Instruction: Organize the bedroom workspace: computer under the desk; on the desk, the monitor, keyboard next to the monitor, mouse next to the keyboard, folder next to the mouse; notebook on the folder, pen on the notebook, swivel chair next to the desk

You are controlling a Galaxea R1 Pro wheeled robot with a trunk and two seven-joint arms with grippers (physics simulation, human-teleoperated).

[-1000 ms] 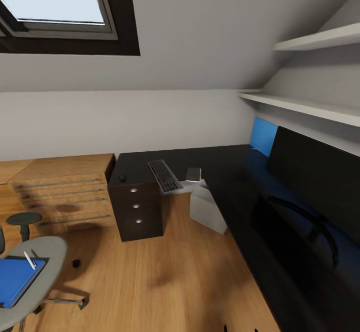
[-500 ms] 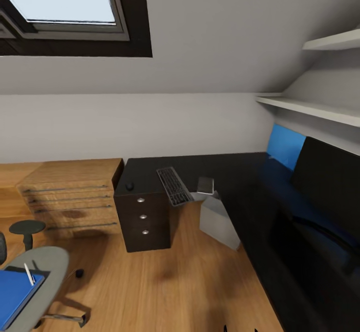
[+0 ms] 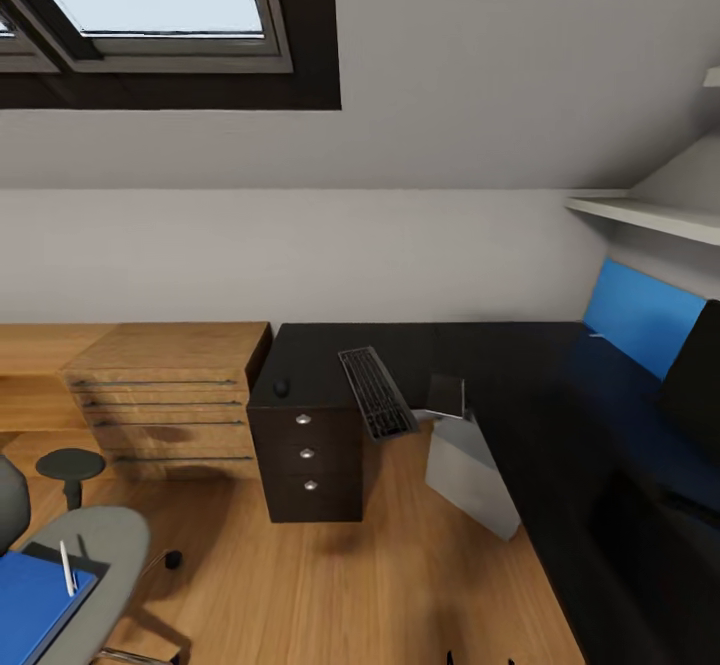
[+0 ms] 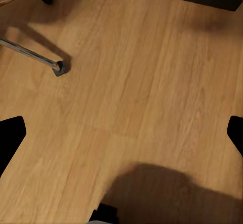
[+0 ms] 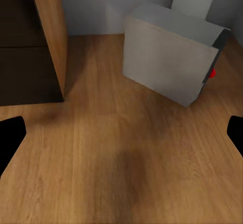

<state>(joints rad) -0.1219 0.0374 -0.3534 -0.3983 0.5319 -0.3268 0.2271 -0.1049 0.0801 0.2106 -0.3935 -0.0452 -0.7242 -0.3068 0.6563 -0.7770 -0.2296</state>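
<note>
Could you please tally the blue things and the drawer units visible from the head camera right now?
Blue things: 2, the folder on the swivel chair and the wall panel.
Drawer units: 2, the wooden drawer unit and the dark drawer unit.
Total: 4.

The keyboard (image 3: 378, 392) and the mouse (image 3: 282, 386) are lying on the desk (image 3: 480, 355), the mouse to its left. The computer (image 3: 470, 475) is standing beneath. The folder (image 3: 30, 600), bearing the pen (image 3: 67, 567), is resting on the swivel chair (image 3: 100, 545) at far left.
</note>
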